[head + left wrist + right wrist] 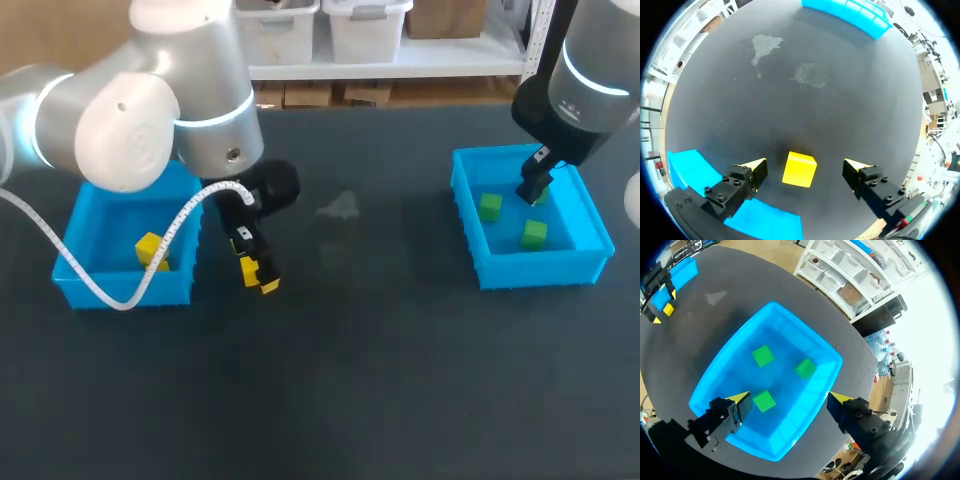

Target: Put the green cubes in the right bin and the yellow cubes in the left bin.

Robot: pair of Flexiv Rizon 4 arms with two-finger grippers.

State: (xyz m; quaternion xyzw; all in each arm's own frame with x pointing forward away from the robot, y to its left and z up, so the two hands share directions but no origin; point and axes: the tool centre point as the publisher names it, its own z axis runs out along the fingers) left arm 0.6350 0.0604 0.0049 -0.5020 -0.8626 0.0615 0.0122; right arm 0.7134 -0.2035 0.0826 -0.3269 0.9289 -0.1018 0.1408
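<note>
Currently: left gripper (805,166), fingers apart, touching nothing; yellow cube (799,169) on table (840,100) between them, slightly off-centre. Left bin (692,170) just beside. Best practice: centre, close on flat faces, lift above bin wall. Right gripper (788,399), apart, over right bin (720,375).

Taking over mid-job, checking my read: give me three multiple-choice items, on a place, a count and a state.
1. The yellow cube between the left gripper's fingers lies: A on the table beside the left bin; B inside a bin; C atop another cube.
2. Green cubes in the right bin: A one; B two; C three.
3. The left gripper's fingers are: A shut on the cube; B open, clear of it; C shut on nothing.
Answers: 1 A, bare table surrounds it; 2 C, the right wrist view shows three; 3 B, gaps show at both sides.
</note>
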